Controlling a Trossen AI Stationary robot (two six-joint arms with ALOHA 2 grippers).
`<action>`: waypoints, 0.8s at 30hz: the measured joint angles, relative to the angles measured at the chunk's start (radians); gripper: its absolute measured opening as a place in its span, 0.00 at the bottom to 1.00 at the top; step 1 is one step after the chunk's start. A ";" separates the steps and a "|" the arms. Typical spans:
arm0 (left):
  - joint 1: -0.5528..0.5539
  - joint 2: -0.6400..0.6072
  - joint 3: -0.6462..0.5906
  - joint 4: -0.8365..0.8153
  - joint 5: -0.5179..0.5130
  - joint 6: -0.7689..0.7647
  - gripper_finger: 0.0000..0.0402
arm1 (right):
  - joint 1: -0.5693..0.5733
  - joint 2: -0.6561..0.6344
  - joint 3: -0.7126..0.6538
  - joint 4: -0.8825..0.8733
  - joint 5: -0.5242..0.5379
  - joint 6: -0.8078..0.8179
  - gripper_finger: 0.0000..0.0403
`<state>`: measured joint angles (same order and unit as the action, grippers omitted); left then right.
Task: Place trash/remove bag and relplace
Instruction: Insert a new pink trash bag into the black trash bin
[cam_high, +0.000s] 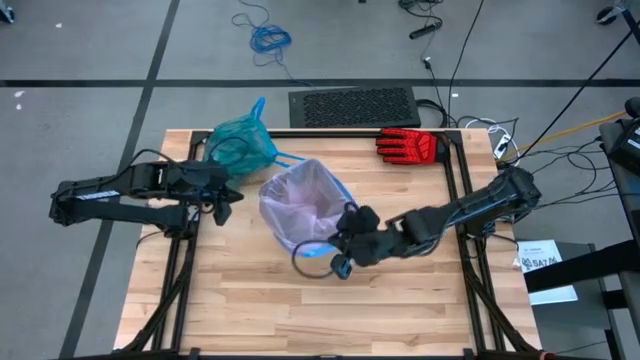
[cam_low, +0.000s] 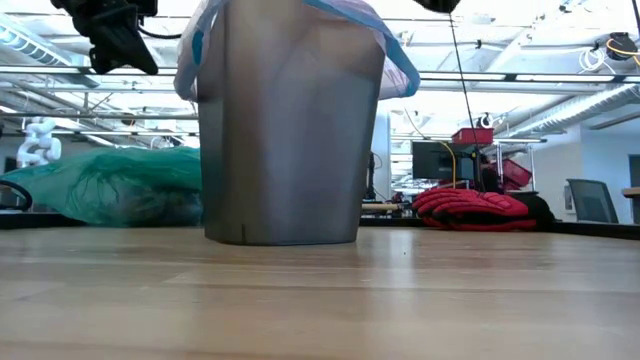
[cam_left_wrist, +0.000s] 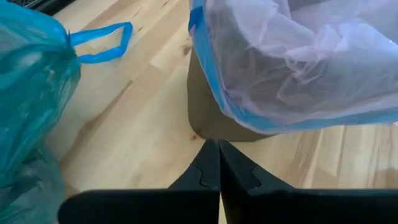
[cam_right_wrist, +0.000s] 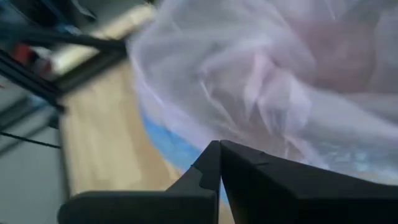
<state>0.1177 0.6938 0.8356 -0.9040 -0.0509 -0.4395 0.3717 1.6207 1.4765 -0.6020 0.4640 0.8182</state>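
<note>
The teal bag (cam_high: 243, 143) lies bunched on the table's far left part, its blue drawstring loop (cam_left_wrist: 99, 42) flat on the wood. It shows as a teal heap (cam_low: 110, 185) in the low view. A grey bin (cam_low: 290, 130) stands mid-table, lined with a pale pink-lilac bag (cam_high: 303, 200) with a blue edge. My left gripper (cam_high: 226, 196) hovers shut to the left of the bin (cam_left_wrist: 211, 118), touching nothing. My right gripper (cam_high: 345, 228) is shut at the bin's near-right rim, over the pink liner (cam_right_wrist: 261, 81). No loose trash scraps are in view. My right gripper (cam_right_wrist: 219, 147) has its shut fingertips right at the pink liner's blue edge (cam_right_wrist: 171, 146), coming from the table's right and slanting down. I cannot tell whether they touch the liner.
A red-and-black glove (cam_high: 408, 145) lies near the far right corner, also in the low view (cam_low: 470, 208). A dark loop of my right gripper's cable hangs in the air just nearside of the bin. Bare wood (cam_high: 300, 310) spreads across the near half of the table.
</note>
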 joint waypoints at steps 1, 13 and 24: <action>0.000 -0.004 0.000 0.000 0.000 -0.001 0.00 | 0.004 0.020 0.000 -0.008 0.012 0.001 0.00; 0.000 -0.009 0.000 0.003 0.015 -0.023 0.00 | 0.036 0.180 -0.001 -0.122 0.058 0.174 0.00; 0.000 -0.009 0.111 0.007 0.017 0.064 0.00 | 0.091 0.134 0.109 -0.152 0.060 0.088 0.00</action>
<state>0.1177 0.6849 0.9468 -0.8972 -0.0341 -0.3756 0.4625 1.7546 1.5856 -0.7543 0.5244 0.9062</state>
